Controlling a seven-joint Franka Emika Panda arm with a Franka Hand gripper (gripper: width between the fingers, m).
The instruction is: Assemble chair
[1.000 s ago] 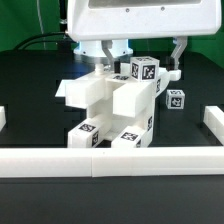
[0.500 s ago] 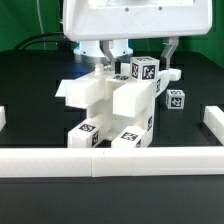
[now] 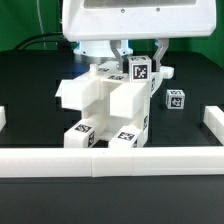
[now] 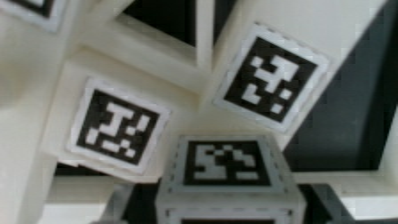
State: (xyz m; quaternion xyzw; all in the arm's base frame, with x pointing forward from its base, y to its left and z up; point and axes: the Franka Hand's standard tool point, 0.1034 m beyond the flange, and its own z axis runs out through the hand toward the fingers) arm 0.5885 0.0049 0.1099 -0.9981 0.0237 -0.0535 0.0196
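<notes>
Since a second ago the hand (image 3: 141,54) has slid toward the exterior view's left. Its fingers (image 3: 161,48) now straddle the tagged block (image 3: 138,69) on top of the half-built chair (image 3: 105,105), which stands mid-bench (image 3: 30,100). The hand pinches that block. A small block (image 3: 176,98) lies unmoved beside the chair.

The arm (image 3: 100,48) comes down from above at the back of the scene, and only its lowest part shows: a wide white housing (image 3: 130,18) at the wrist. The gripper (image 3: 141,55) hangs below the housing and points straight down. Its two fingers (image 3: 160,50) are upright and stand apart, both grey. The pads press on the tagged block between them.
</notes>
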